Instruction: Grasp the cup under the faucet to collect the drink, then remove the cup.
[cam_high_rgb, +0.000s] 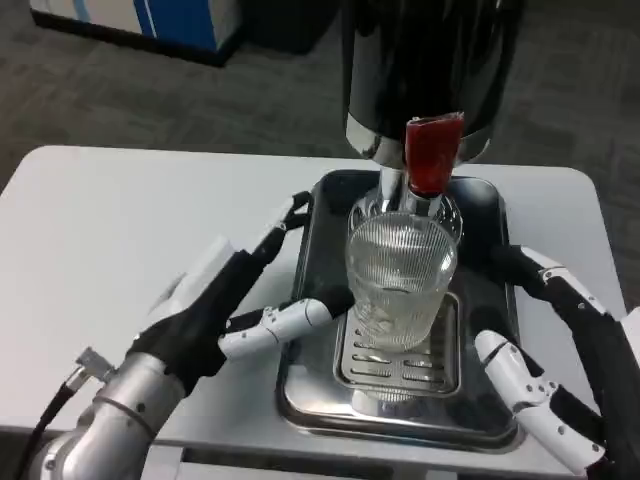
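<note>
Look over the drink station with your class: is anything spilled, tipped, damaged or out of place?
Nothing stands out. The ribbed glass cup stands upright on the drip tray beneath the red faucet, with no visible spill.

White table (120, 230) with rounded corners, sitting on grey carpet floor (150, 90). Directly on it, off toward 3 o'clock from the middle: a shiny steel drip tray (320, 400), rectangular, running from about 12 down to the table's 6 o'clock edge. Slotted grate (440, 370) set into the tray's near half. Black-and-chrome drink dispenser (425, 70) standing at the tray's 12 o'clock end. Rest of the tabletop, out to 9 o'clock, just plain white surface.
</note>
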